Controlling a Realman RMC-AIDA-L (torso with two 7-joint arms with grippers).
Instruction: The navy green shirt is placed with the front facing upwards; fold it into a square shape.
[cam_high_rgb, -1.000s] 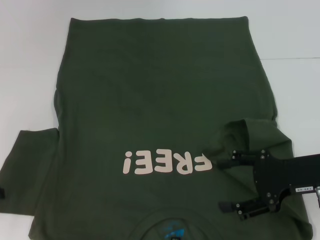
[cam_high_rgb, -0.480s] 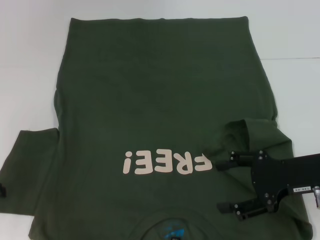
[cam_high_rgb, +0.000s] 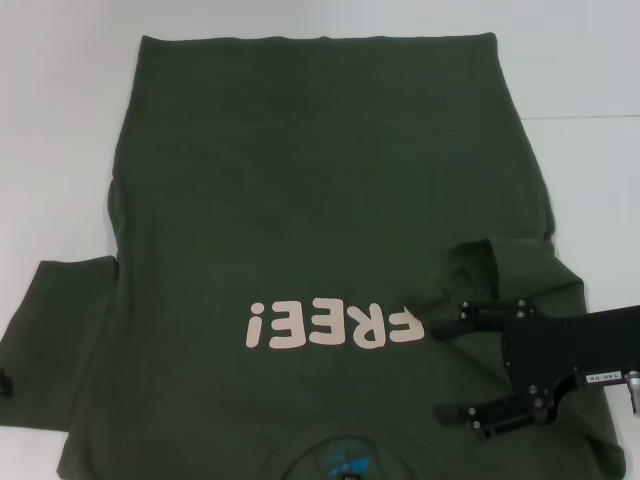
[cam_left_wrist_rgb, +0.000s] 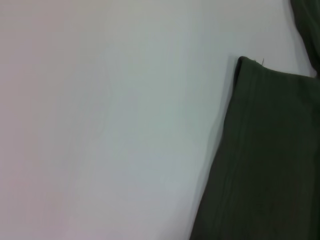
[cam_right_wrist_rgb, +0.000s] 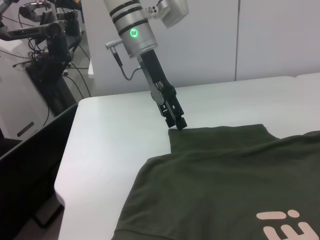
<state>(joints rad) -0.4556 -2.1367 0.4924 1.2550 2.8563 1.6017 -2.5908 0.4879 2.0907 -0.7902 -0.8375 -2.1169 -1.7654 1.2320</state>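
Head view: shirt (cam_high_rgb: 300, 200) flat, right claw (cam_high_rgb: 450, 370) over sleeve.

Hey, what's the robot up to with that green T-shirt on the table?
It is folding the navy green shirt, which lies front up on the white table with its FREE! lettering showing. The right gripper, open, sits over the right sleeve, which is already flipped inward onto the chest. The left gripper is down at the corner of the left sleeve, which is not yet folded.
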